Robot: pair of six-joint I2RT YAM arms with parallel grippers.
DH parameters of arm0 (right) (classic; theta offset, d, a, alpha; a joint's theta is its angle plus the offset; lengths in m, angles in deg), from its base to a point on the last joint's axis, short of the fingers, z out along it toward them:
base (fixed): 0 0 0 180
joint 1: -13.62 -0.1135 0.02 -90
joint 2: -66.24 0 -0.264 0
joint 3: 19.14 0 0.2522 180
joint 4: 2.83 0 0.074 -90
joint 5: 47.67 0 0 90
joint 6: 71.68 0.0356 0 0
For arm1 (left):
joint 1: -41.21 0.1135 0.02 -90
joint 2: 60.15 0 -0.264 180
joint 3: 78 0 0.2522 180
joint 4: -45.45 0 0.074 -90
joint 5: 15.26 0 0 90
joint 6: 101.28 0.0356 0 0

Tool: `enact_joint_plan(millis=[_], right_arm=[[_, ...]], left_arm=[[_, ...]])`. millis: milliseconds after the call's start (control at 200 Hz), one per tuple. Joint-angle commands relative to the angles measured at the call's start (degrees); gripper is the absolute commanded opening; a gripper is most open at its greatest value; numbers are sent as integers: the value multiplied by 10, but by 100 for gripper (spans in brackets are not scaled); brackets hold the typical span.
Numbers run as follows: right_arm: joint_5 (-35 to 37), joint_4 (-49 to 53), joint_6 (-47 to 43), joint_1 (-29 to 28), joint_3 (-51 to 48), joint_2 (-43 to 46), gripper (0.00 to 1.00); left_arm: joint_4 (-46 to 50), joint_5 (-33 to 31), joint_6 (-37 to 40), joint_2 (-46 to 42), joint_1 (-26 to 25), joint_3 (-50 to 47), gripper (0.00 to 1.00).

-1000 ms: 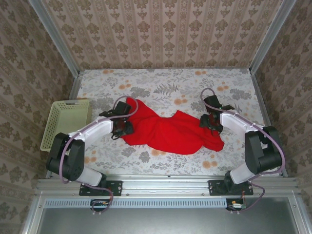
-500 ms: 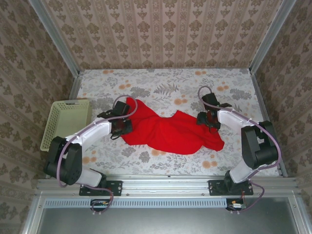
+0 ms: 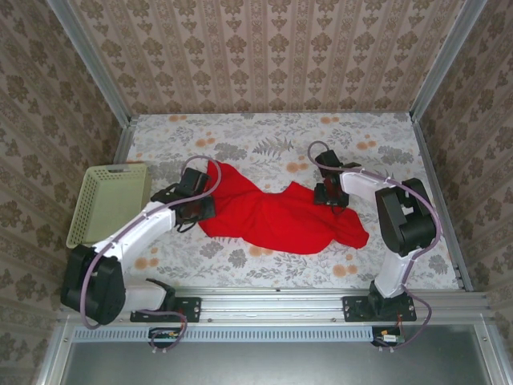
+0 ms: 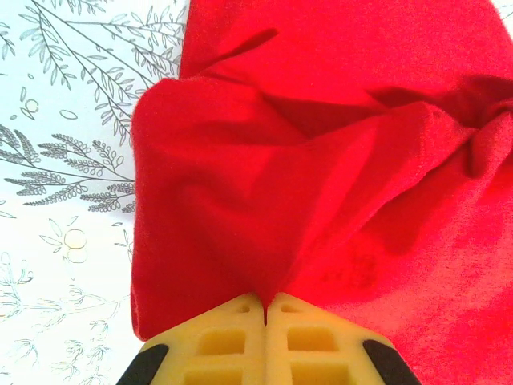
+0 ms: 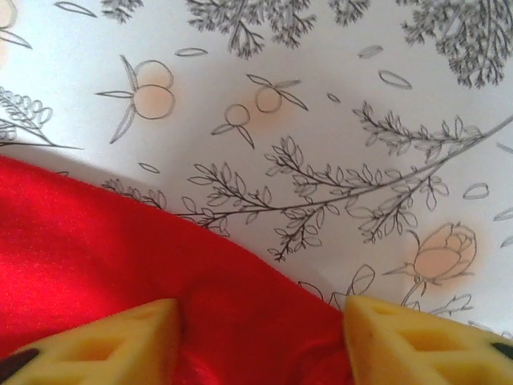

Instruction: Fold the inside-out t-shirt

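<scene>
Bright red soft cloth t-shirt (image 3: 276, 216) lies crumpled mid floral-print table (image 3: 264, 144). Left gripper (image 4: 264, 309), clamped closed, pinches its left edge as an anchor; right gripper (image 5: 260, 321), spread wide and empty, straddles the right edge, apparently ready to grasp.

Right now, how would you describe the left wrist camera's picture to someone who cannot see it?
The left hand, two yellow fingers pressed together at the bottom edge, pinches a fold of the red t-shirt, which rises from the grip in rumpled creases across most of the picture. A white table with grey leaf drawings shows at the left.
</scene>
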Motion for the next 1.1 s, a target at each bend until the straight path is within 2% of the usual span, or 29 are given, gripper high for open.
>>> enact_joint_plan(millis=[0,125,255,465,665,910,1095], right_arm=[[-9,18,-5,-1,8,1,37],[31,29,-11,0,1,56,11],[78,47,-28,0,1,158,0],[123,83,-60,0,43,335,0],[104,88,-70,0,123,461,0],[88,94,-88,0,249,549,0],[36,91,-88,0,337,578,0]], left_arm=[[21,-6,6,-38,-4,-5,0],[35,-13,18,-84,1,12,0],[49,-16,37,-136,9,47,0],[68,-28,59,-199,10,127,0],[66,-7,95,-235,9,238,0],[39,53,117,-276,10,336,0],[-3,129,104,-306,10,361,0]])
